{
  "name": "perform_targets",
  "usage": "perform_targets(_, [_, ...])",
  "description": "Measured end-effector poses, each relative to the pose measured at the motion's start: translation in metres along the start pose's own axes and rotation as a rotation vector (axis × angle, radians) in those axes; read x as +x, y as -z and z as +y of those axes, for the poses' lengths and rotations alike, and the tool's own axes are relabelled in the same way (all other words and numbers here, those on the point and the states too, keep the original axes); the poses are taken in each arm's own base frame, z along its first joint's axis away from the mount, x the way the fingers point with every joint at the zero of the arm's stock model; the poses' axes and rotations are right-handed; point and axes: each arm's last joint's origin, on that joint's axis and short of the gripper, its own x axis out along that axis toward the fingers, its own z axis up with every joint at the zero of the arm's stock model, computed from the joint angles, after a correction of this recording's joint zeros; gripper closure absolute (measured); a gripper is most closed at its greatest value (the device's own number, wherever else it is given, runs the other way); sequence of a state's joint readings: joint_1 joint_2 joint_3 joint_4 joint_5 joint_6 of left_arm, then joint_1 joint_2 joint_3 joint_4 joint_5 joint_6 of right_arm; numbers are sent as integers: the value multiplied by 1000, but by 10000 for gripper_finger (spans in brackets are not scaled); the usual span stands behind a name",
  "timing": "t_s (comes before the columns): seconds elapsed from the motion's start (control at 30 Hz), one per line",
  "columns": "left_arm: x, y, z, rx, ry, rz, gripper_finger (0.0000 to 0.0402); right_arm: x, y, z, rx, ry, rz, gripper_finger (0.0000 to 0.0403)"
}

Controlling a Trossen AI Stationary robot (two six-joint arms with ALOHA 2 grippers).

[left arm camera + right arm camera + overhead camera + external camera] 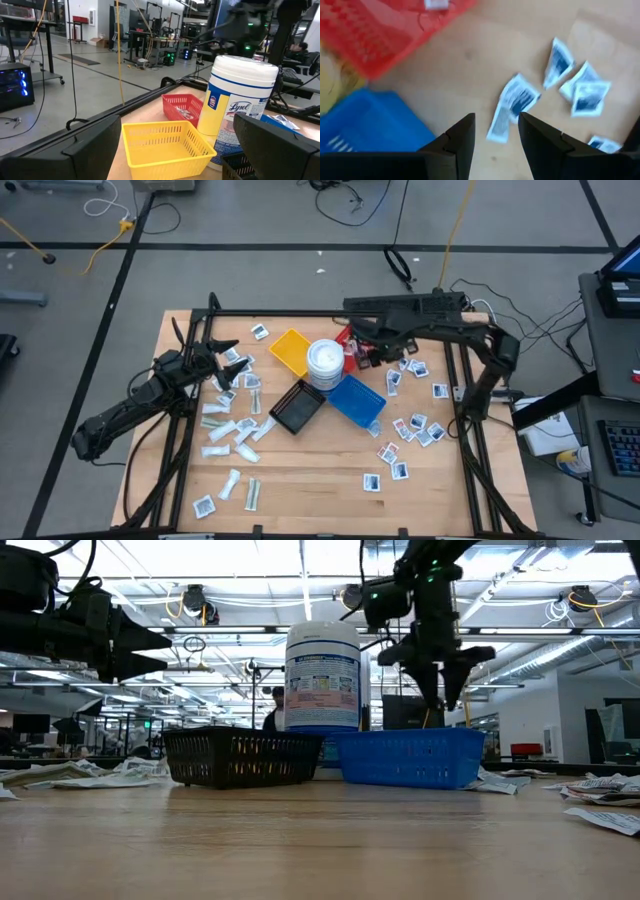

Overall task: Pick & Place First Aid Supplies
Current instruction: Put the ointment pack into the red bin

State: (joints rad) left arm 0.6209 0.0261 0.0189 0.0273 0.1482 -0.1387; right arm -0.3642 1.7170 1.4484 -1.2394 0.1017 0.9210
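Many first aid supplies, small flat white packets, lie flat on the wooden table, one spread on the right (415, 428) and one on the left (235, 430). My right gripper (362, 355) points down, open and holding nothing, high above the table beside the red tray (375, 35). In its wrist view a blue-printed packet (515, 102) lies on the wood below the fingers (497, 125). Several white packets lie in the red tray. From the low view the right gripper (443, 695) hangs above the blue tray (405, 755). My left gripper (232, 360) waits open at the table's left.
In the table's middle stand a yellow tray (290, 350), a black tray (297, 408), a blue tray (355, 400) and a round white tub (325, 360), with the red tray behind the tub. Bare wood lies along the near edge (320, 510).
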Motion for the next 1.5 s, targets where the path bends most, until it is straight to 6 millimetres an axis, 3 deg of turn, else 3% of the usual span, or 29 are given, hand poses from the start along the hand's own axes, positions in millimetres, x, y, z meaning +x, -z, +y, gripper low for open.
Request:
perform_targets(0.4, [0,0,0,0,0,-1,9,-4,80,-4,-30,-4,-7,259])
perform_targets(0.77, [0,0,0,0,0,0,9,-3,124,-2,-102,-6,36,259])
perform_targets(1.07, [0,0,0,0,0,-1,9,32,152,-7,-164,58,48,259])
perform_targets(1.5, [0,0,0,0,0,-1,9,78,164,-11,-188,-64,123,259])
